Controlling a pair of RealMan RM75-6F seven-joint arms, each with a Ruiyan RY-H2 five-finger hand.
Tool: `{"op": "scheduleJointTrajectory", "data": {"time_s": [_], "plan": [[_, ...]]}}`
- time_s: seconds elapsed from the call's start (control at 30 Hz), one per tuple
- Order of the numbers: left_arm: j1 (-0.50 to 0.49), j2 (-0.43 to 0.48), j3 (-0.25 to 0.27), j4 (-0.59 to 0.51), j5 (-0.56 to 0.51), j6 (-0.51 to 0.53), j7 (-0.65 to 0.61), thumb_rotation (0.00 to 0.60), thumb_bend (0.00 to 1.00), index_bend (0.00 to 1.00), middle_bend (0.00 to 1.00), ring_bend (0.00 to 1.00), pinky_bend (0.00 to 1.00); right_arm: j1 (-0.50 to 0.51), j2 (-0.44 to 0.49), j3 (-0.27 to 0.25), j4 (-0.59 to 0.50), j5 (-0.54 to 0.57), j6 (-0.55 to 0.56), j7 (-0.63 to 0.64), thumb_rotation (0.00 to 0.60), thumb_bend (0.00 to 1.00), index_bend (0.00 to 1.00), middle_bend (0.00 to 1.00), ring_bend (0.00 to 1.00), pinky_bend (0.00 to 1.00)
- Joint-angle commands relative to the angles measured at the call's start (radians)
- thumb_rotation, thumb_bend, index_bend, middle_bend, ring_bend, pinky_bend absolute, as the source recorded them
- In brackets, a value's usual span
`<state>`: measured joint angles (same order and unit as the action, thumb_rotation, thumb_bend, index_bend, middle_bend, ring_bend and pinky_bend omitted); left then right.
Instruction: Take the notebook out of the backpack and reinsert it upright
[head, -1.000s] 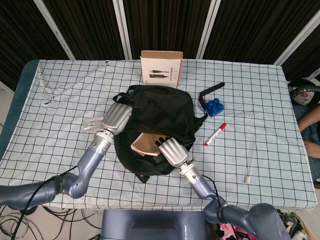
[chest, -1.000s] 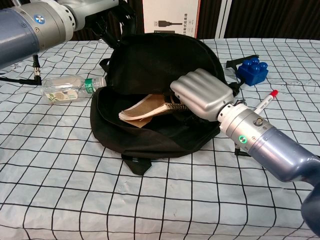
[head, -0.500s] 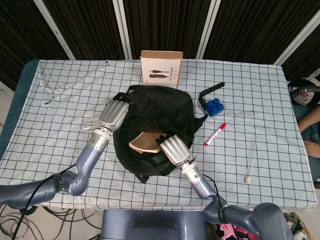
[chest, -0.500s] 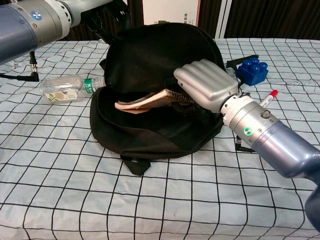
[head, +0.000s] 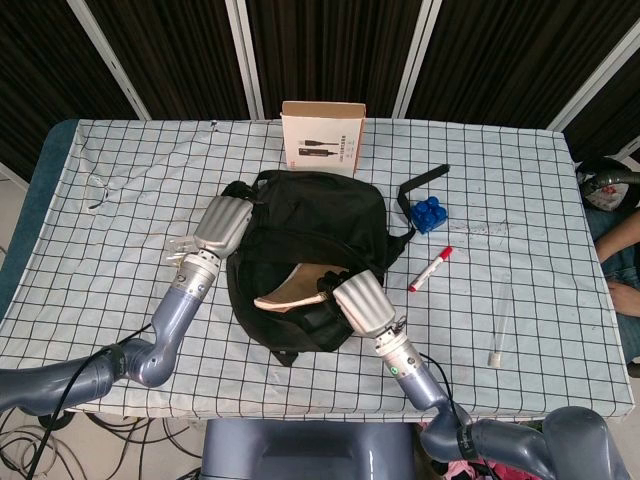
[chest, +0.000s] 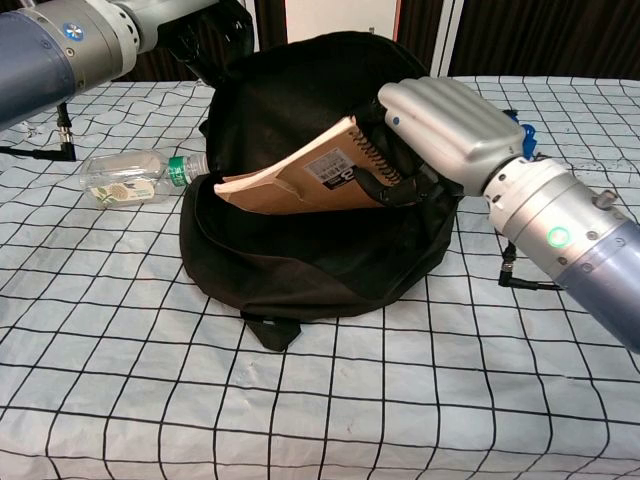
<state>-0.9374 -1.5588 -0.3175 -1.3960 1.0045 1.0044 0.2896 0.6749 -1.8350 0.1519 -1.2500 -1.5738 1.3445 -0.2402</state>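
The black backpack (head: 310, 240) lay open in the middle of the checked tablecloth (head: 120, 170), its mouth facing the robot. The right hand (chest: 450, 125) held the brown spiral notebook (chest: 310, 175) by its wire-bound edge, fingers closed around that end. The notebook sat tilted, its bound end raised above the bag's front rim and its far corner pointing down toward the left side of the opening, so it was partly out of the bag and neither flat nor upright. A white label with dark print showed on its cover. The left hand (head: 224, 222) rested against the left edge of the backpack, fingers curled onto the black fabric there; whether it actually gripped the fabric could not be told from either view. Just beside that hand, on the cloth, lay a clear plastic bottle (chest: 135, 177) with a green cap, on its side. Behind the backpack stood a white box (head: 322, 134) printed with a cable picture. To the right of the bag sat a blue toy block (head: 430, 213), near it a red-capped marker (head: 430, 269), and further right a thin white stick (head: 497, 322).
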Motion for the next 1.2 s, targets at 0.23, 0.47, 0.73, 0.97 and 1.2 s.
{"op": "scheduleJointTrajectory", "data": {"time_s": [0.23,0.47,0.73,0.97,1.2], "plan": [[0.003,0.000,-0.012,0.027,-0.015,-0.007,-0.019,0.600,0.42,0.60,0.63,0.26,0.15,-0.101,0.139,-0.050,-0.139,-0.039,0.104,0.038,0.600,0.51,0.74,0.63,0.68,0.62],[-0.001,-0.020,0.000,0.050,-0.013,-0.021,-0.021,0.600,0.42,0.60,0.63,0.26,0.15,-0.163,0.236,0.001,-0.220,0.017,0.174,0.193,0.600,0.51,0.74,0.63,0.68,0.62],[-0.011,-0.045,0.001,0.080,-0.002,-0.020,-0.016,0.600,0.42,0.60,0.63,0.26,0.15,-0.228,0.347,0.041,-0.320,0.037,0.244,0.272,0.600,0.51,0.74,0.63,0.68,0.62],[-0.007,-0.055,0.012,0.090,-0.005,-0.026,-0.007,0.600,0.42,0.60,0.63,0.26,0.15,-0.289,0.434,0.076,-0.395,0.034,0.327,0.315,0.600,0.51,0.74,0.63,0.68,0.62],[0.011,-0.033,0.027,0.041,0.021,-0.020,-0.015,0.600,0.42,0.60,0.63,0.26,0.15,-0.319,0.535,0.167,-0.419,0.102,0.359,0.315,0.600,0.51,0.74,0.63,0.68,0.62]]}}
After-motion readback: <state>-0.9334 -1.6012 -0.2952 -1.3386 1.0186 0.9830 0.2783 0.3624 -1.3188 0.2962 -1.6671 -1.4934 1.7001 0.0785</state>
